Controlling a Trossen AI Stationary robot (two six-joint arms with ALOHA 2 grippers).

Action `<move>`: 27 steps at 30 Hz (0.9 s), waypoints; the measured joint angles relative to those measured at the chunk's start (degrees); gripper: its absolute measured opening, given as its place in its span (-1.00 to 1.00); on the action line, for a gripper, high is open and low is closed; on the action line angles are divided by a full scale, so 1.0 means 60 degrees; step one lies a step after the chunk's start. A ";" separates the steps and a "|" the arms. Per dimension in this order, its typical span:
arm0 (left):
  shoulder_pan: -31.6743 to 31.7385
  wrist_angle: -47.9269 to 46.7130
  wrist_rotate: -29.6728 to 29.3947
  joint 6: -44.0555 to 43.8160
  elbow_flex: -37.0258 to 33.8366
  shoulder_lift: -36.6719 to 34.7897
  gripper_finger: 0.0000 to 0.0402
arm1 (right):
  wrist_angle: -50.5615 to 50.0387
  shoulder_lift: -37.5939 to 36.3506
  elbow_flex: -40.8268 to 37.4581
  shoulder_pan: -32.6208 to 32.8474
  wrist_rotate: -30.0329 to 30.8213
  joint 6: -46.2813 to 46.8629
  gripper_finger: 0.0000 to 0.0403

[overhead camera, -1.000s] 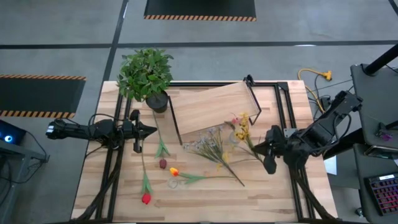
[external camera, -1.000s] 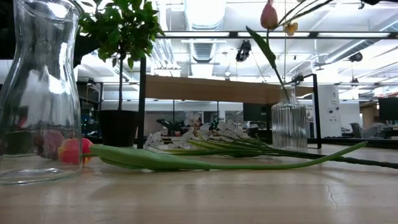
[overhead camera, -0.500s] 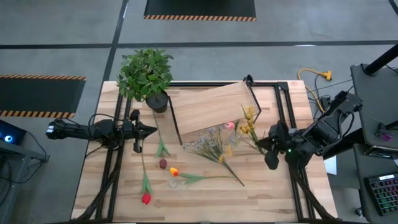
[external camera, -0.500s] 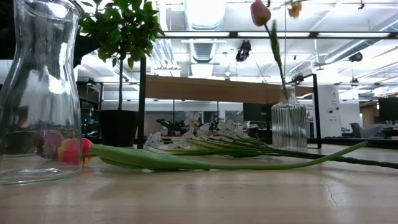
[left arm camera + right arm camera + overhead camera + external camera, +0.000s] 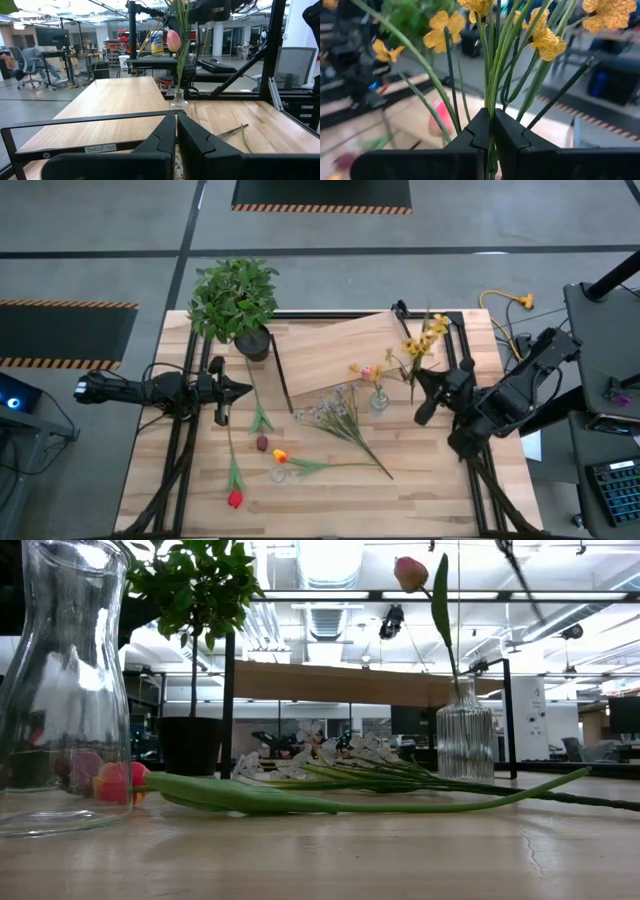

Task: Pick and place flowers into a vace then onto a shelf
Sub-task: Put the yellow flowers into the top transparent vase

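My right gripper [image 5: 420, 385] is shut on a bunch of yellow flowers [image 5: 425, 340], held in the air beside the shelf's [image 5: 340, 350] right end; their blooms [image 5: 542, 40] stand beyond the fingers. A small ribbed glass vase [image 5: 378, 402] stands on the table by its base and holds a pink bud [image 5: 410, 573]. White-lilac sprays [image 5: 335, 415], an orange tulip [image 5: 280, 455] and a red tulip [image 5: 235, 500] lie flat on the table. My left gripper [image 5: 235, 388] is shut and empty at the table's left, level with the shelf; it also shows in the left wrist view [image 5: 176, 127]. My right gripper pinches several thin green stalks [image 5: 491, 107] of the yellow flowers together between its two fingers. The fingers lie across the stalks, below the blooms. The bunch is lifted clear of the table and the vase, with the blooms fanning out past the fingertips.
A bushy green plant in a dark pot [image 5: 235, 300] stands at the far left corner. A tall clear glass vase [image 5: 60, 690] stands near the front edge. The shelf's black frame [image 5: 405, 315] rises behind the small vase. Bare tabletop [image 5: 420, 490] lies at the near right.
My right gripper has carried the yellow flowers up and toward the table's far edge, away from the small vase, and has turned so that the blooms point toward the far edge. The blooms have risen out of the low view. The pink bud has stayed in the vase and swung a little.
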 joint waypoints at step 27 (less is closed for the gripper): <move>0.0000 0.0004 -0.0003 0.0000 0.0000 0.0003 -1.00 | 0.5470 0.0104 -0.2532 -0.0507 0.1477 -0.1249 -0.94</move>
